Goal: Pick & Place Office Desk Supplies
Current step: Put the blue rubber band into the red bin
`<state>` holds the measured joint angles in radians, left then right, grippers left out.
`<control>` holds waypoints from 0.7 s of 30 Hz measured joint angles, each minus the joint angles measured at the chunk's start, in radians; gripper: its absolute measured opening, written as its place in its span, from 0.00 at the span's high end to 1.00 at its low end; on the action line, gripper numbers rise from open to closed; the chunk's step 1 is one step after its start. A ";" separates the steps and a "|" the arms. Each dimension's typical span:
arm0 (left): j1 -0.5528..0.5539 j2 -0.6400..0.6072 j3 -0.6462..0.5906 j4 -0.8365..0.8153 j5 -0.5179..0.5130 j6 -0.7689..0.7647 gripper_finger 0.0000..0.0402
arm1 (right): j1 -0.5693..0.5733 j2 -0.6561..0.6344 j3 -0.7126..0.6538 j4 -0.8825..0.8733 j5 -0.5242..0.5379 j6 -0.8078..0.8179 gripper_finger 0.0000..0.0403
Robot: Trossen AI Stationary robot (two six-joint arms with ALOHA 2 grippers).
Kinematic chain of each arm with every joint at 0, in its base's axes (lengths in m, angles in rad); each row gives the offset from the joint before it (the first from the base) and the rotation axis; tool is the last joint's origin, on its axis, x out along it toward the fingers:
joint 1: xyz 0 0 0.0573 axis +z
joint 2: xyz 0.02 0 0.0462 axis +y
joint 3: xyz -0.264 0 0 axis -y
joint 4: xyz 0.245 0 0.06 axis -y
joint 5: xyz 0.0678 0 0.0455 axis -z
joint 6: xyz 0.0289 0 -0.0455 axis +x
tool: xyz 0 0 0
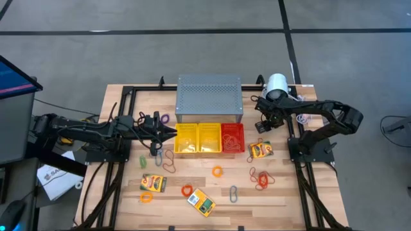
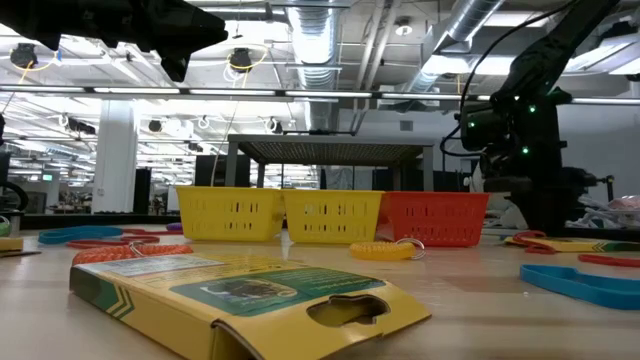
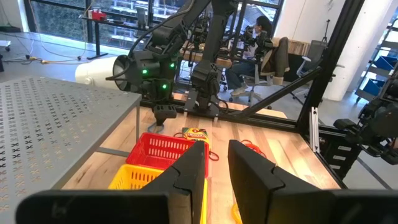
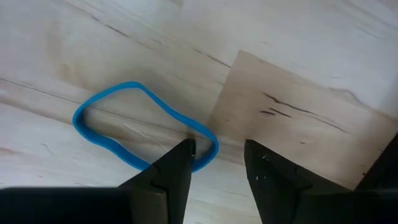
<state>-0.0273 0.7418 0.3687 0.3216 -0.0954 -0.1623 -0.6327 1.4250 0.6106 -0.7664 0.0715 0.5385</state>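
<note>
A blue band loop (image 4: 140,124) lies flat on the wood table. My right gripper (image 4: 217,149) points down over one end of it, open; one finger stands over that end and the other over bare wood. In the high view this gripper (image 1: 262,126) is just right of the red basket (image 1: 232,137) and hides the band. My left gripper (image 1: 172,131) hangs level above the yellow baskets (image 1: 187,138), narrowly open (image 3: 217,163) with nothing seen between its fingers. Card boxes (image 1: 261,150) (image 1: 153,183) (image 1: 201,201), orange bands (image 1: 218,171), red bands (image 1: 259,178) and a clip (image 1: 234,193) lie loose on the table. My right gripper comes at the blue band from above, pointing down. One fingertip (image 4: 185,149) overlaps the band's end (image 4: 210,144), which curves into the gap between the fingers. Whether the finger touches the band cannot be told. The band lies flat on the table.
A big grey perforated box (image 1: 209,97) stands behind the three baskets, with a white roll (image 1: 277,85) at the back right. Purple (image 1: 165,119) and green (image 1: 144,161) bands lie near the left arm. A black frame (image 1: 122,109) runs round the table's edges.
</note>
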 joint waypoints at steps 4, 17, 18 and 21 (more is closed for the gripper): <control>0.000 0.000 0.000 0.000 0.000 0.000 0.83 | 0.000 0.001 0.000 0.005 -0.014 -0.010 0.72; 0.000 0.000 0.000 0.000 0.000 0.000 0.83 | 0.000 0.001 0.001 0.012 -0.049 -0.042 0.99; 0.000 0.000 0.000 0.000 0.000 0.000 0.83 | 0.000 0.001 0.001 0.012 -0.049 -0.043 0.98; 0.000 0.000 0.000 0.000 0.000 0.000 0.83 | 0.001 0.001 0.001 0.010 -0.049 -0.052 0.99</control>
<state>-0.0271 0.7418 0.3687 0.3217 -0.0952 -0.1623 -0.6319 1.4258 0.6113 -0.7559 0.0227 0.4862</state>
